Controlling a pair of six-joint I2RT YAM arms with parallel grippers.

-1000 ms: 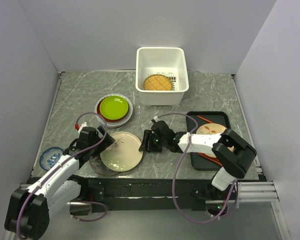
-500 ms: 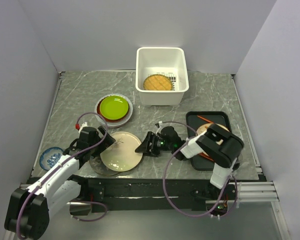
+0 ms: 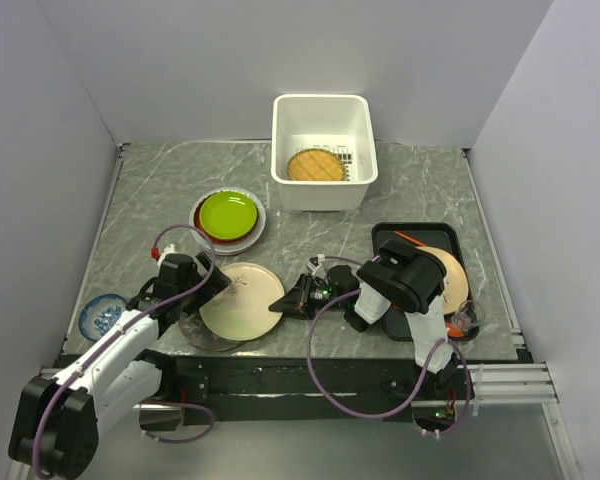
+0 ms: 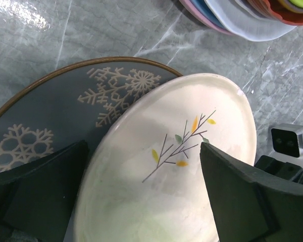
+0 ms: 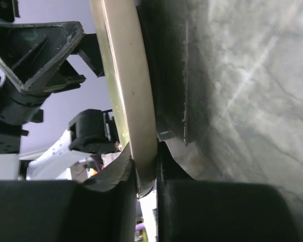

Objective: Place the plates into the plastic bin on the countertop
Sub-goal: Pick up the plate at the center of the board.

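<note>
At the near edge of the grey marble-look counter [image 3: 150,190], the right gripper [image 3: 285,298] is clenched on the right rim of a cream plate [image 3: 242,302]. The right wrist view shows that rim edge-on, pinched between the two fingers [image 5: 122,174].

The cream plate, painted with a thin twig and small yellow and green leaves, lies partly over a grey snowflake plate [image 4: 65,106] with a brown rim. The left gripper [image 3: 205,285] reaches in from the plate's left side with its jaws spread wide and grasping nothing. In the left wrist view the cream plate sits between its two dark fingers [image 4: 242,196]. Whether either finger touches the plate cannot be told.

A small blue-patterned plate [image 3: 102,315] sits alone near the counter's left edge, well apart from the others. To the right, a black tray [image 3: 385,240] carries a tan plate with red markings [image 3: 448,270], partly hidden behind the right arm.

Farther back on the left stands a stack of plates [image 3: 227,215], a lime green plate [image 3: 227,213] on top, with red-brown, white, pale blue and pink rims showing beneath it.

At the far side of the counter stands the white plastic bin [image 3: 320,100]. A woven tan plate [image 3: 315,166] lies flat on its slotted bottom.
</note>
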